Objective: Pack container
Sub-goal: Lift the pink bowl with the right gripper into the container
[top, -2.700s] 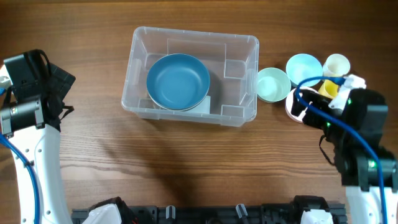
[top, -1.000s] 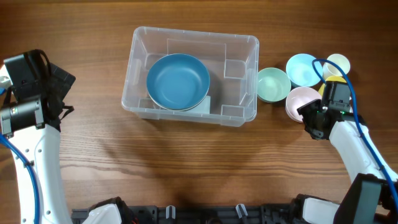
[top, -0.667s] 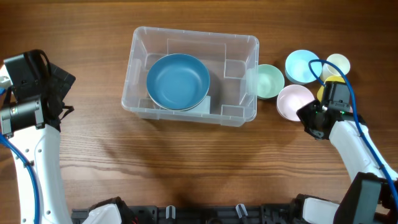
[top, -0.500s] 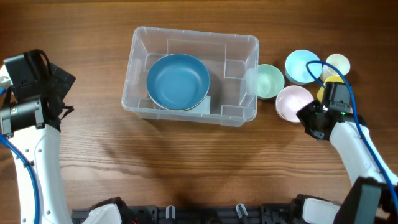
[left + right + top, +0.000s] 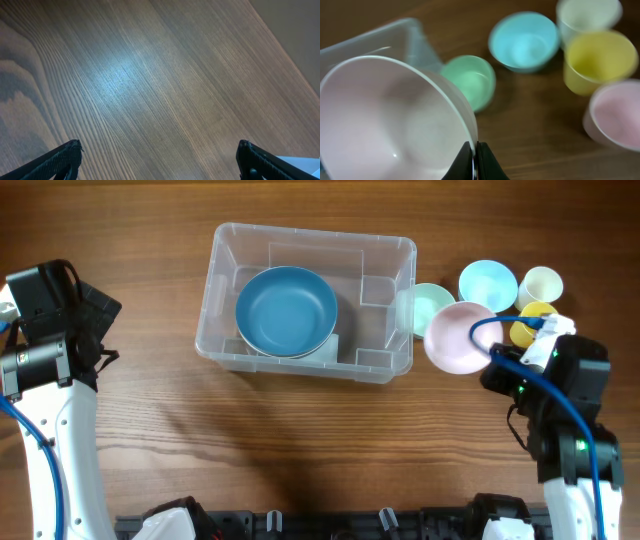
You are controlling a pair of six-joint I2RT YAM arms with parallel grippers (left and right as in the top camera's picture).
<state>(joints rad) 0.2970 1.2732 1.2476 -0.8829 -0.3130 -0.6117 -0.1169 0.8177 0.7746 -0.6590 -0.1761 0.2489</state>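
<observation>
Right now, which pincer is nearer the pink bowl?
Right. The right pincer is shut on the pink bowl's rim; the left pincer hangs open at the opposite side of the table, beyond the clear container.

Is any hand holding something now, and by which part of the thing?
The right hand pinches the round pale pink bowl by its rim; the left hand is open and holds nothing.

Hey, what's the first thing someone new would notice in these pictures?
The pink bowl stands out, pinched by its rim in the right gripper, just to the right of the clear container. Next comes the big blue bowl sitting inside that container.
</observation>
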